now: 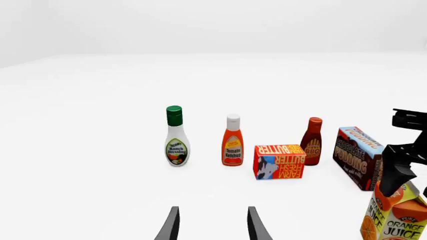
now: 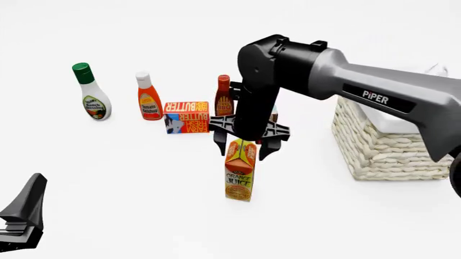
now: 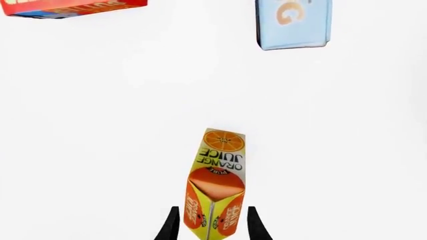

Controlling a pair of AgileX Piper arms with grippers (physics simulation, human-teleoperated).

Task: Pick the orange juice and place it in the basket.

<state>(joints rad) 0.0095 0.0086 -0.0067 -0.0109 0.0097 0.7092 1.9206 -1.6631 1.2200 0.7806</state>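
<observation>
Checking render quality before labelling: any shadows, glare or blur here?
Front view: flat lighting, no cast shadows under the juice or basket, all sharp. Left wrist view: labels crisp, no glare. Right wrist view: juice sharp between the gripper fingers.

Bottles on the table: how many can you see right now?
3, in a row at the far left: ranch dressing outermost, ketchup next, BBQ sauce beside the butter box, partly behind the right arm, which may hide more.
</observation>
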